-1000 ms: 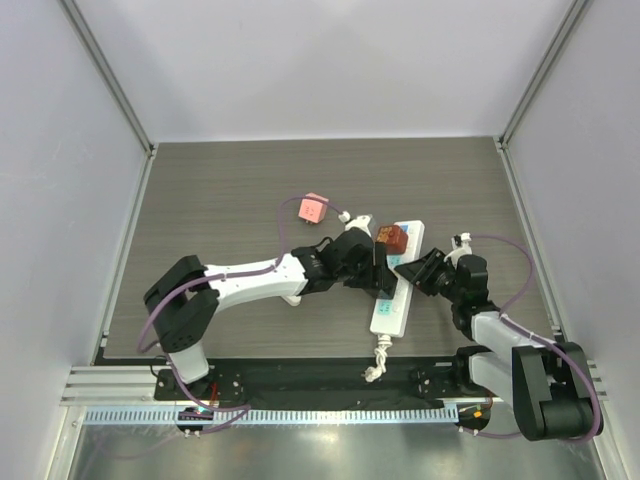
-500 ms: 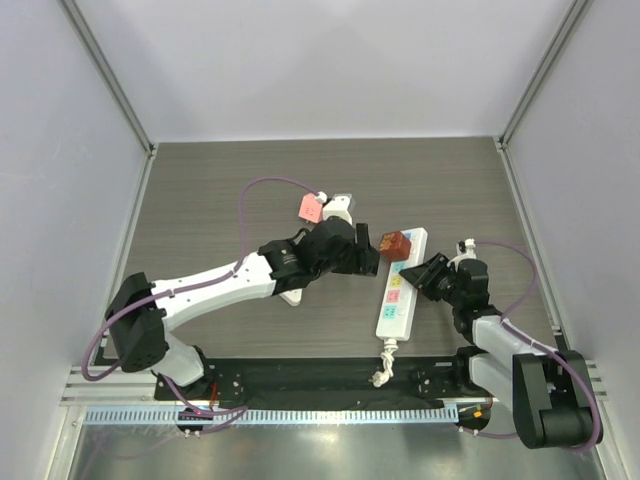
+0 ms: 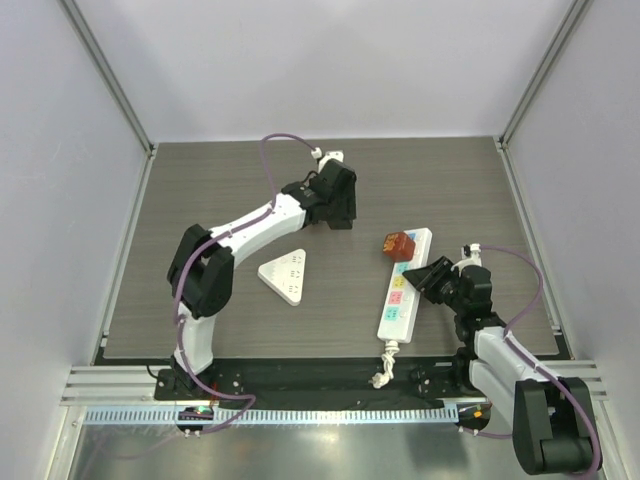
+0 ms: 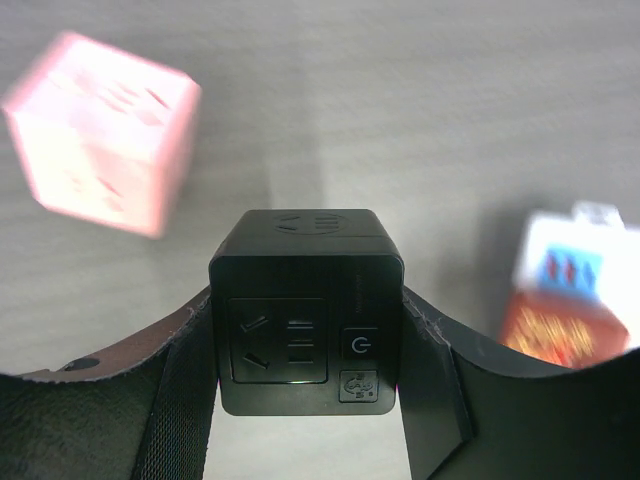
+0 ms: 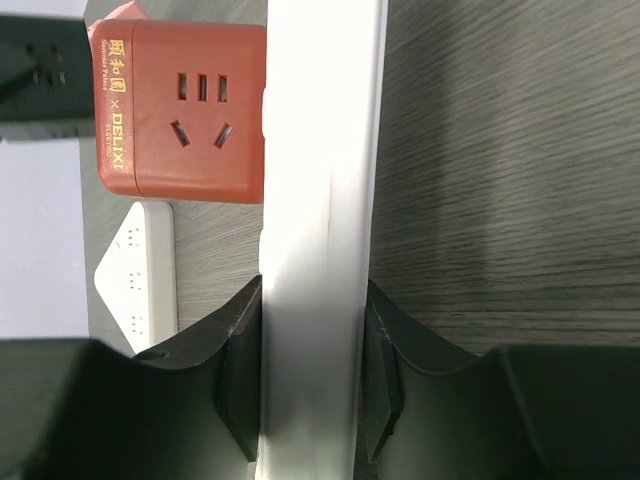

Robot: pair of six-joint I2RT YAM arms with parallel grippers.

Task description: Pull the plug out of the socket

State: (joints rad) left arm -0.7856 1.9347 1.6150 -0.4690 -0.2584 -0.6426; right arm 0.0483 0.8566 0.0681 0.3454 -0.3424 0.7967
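— Toward the far edge of the desk (image 3: 200, 190), a little left of its middle, the left gripper (image 3: 337, 203) is clamped on a black plug (image 4: 305, 310). A finger presses each side of the block, and it looks to be held clear of the wood.

— Anything close to it?

— A pink cube (image 4: 100, 145) lies just beyond it, blurred in the wrist view. Nearer the front edge a white triangle plate (image 3: 287, 275) lies flat with nothing touching it.

— And the power strip?

— The power strip (image 3: 401, 297) lies right of the middle, running from front to far edge, with its knotted cord (image 3: 381, 362) at the front end. A red plug (image 3: 397, 244) sits on its far end. The right gripper (image 3: 428, 277) comes in from the right edge, its fingers (image 5: 243, 365) tight on the top and underside of the strip.

— So which step is this?

— I'd say the pull itself is done, since the black plug is well apart from the strip. The next move would be lowering it to bare wood away from the pink cube, then parting the fingers. Whether the red plug must come out too, I can't tell. If it must, the right gripper's clamp would serve as the anchor.
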